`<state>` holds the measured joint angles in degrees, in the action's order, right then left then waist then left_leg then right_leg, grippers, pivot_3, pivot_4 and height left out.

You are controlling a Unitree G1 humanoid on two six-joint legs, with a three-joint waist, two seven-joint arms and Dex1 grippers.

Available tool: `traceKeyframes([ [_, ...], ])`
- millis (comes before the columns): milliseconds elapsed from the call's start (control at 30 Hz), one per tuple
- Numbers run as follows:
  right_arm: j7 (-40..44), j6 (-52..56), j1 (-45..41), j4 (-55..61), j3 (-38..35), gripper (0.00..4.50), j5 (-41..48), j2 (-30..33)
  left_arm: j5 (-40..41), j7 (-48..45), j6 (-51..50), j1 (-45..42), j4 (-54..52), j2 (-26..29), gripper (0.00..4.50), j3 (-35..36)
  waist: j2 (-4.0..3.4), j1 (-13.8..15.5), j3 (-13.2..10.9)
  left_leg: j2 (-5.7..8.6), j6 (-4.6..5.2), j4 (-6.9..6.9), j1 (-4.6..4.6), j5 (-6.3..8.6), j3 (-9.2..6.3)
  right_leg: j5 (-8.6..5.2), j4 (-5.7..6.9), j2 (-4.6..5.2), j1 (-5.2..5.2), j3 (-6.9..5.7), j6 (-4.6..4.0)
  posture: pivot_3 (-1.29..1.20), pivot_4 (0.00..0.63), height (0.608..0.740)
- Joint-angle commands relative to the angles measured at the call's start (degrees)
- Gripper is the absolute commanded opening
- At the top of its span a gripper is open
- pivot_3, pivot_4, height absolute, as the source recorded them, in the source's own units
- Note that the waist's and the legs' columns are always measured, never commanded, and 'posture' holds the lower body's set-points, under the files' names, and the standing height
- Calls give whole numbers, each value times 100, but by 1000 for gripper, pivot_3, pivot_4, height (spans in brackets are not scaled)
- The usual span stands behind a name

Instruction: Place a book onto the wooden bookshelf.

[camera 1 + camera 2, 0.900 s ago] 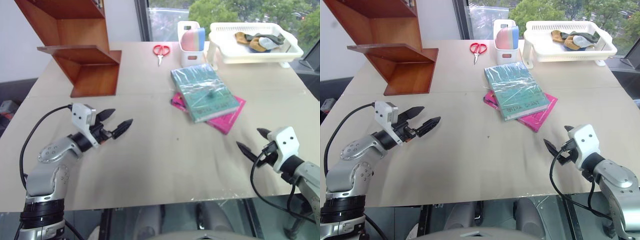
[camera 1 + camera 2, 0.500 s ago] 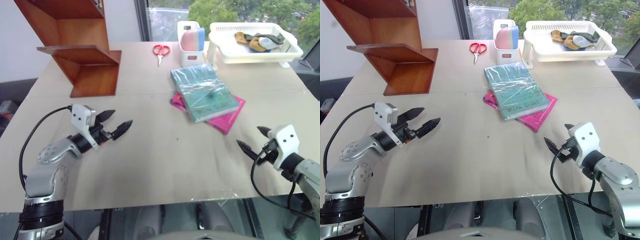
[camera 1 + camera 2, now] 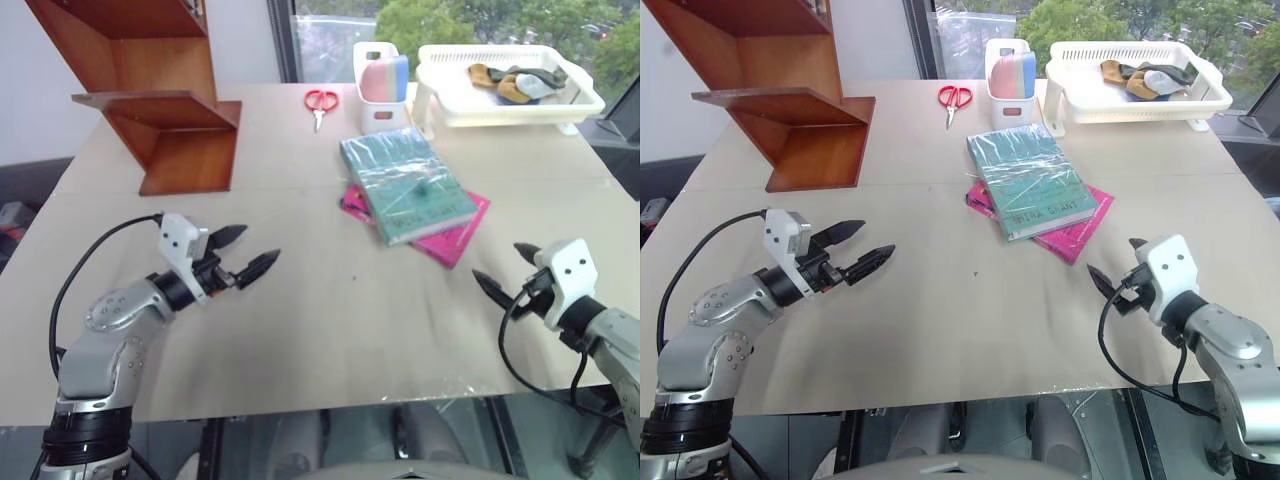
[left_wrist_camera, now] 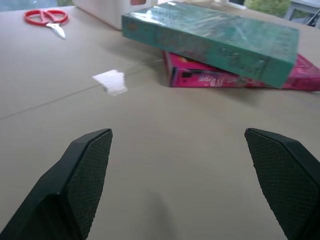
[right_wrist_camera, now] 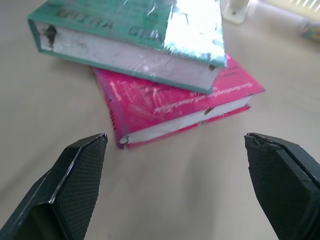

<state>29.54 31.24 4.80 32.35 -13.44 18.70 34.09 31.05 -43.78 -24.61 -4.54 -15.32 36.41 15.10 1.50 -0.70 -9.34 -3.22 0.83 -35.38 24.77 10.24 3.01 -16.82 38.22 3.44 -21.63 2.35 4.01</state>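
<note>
Book [image 3: 407,185]: teal-green, rectangular, wrapped in shiny clear plastic that glints. Lies flat, cover up, stacked on thinner magenta-pink book [image 3: 455,232], turned slightly askew to it so pink corners stick out beneath. White page edges visible on side facing right wrist view; wrap scuffed at one corner there.

Wooden bookshelf [image 3: 150,95]: reddish-brown, slanted zigzag side panels, flat boards, stands upright. Well apart from magenta-pink book, to its left and farther back. Visible boards bare.

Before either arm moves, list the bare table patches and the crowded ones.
Bare: the table between left gripper, right gripper and book; also between wooden bookshelf and scissors. Crowded: far right, around holder and basket tray.
</note>
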Motion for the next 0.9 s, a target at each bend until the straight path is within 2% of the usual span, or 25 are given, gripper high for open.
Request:
traceKeyframes([
  [33,30,37,-108,42,8,4500,26,82,178,172,-200,-81,-333,-54,4487,18,0,6,0,0,0,0,0,0,-1,0,0,0,0,0,0,0,150,740],
  [300,-66,188,-556,-62,97,4500,35,64,124,499,-541,-202,-514,-179,4487,-199,0,3,0,2,0,-1,3,0,-4,0,0,-1,1,-2,1,0,150,740],
  [433,-116,451,-1277,-571,155,4500,115,40,88,578,-518,-217,-570,-240,4487,-299,0,-13,0,2,0,-1,2,0,-4,0,0,-2,0,-1,1,0,150,740],
  [633,279,43,-2866,-2357,701,1855,-389,399,149,619,-561,-243,-641,-205,4500,-269,0,-8,-1,2,1,-3,3,0,-2,1,1,-4,0,0,0,0,150,740],
  [733,614,-751,-3963,-3975,1327,347,-971,399,157,634,-581,-219,-696,-199,4500,-269,-1,-28,-2,3,1,-2,4,0,0,1,0,-4,-3,0,-1,0,150,740],
  [767,743,-1033,-4344,-4590,1552,165,-1182,370,165,642,-596,-209,-723,-197,4500,-265,-1,-34,-3,3,1,-2,3,0,2,1,0,-4,-3,2,-1,0,150,740],
  [900,1022,-2425,-5829,-7369,2248,165,-1998,108,162,695,-605,-62,-866,-175,4500,-173,0,-56,-4,3,1,0,2,0,7,1,-1,-5,-6,6,-1,0,150,740],
])
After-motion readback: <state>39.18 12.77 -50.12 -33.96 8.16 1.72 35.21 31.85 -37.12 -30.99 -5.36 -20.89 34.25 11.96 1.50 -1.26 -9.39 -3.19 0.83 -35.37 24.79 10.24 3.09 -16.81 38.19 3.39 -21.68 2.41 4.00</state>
